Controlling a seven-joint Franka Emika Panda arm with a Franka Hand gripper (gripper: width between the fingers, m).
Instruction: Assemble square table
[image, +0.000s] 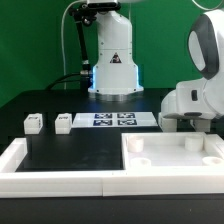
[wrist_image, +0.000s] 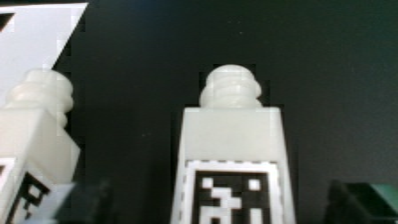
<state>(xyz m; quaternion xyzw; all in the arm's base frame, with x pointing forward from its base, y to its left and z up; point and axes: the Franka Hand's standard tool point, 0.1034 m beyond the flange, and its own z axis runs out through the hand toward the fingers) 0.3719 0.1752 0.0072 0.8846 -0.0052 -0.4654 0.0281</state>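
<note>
**Fingers wide around a leg, nothing gripped**

Wrist view: fingers (wrist_image: 374, 200) are spread wide, with only the dark tips showing, and they hold nothing. A white leg (wrist_image: 231, 150) sits between them, untouched, with a ribbed knob on its far end and a tag on its near face. A second leg (wrist_image: 36, 125) lies just beside it, parallel, with a gap between. Both are on the black counter (wrist_image: 302, 60).

Exterior view: the arm (image: 195, 95) is at the exterior view's right and hides the fingers. The square tabletop (image: 175, 165) lies flat at lower right, in front of the arm. At the exterior view's left are the outer leg (image: 32, 123) and the inner leg (image: 62, 122), near each other but apart. The marker board (image: 112, 120) is at centre, ahead of the robot base (image: 112, 60). The border wall (image: 60, 183) runs along lower left.
</note>
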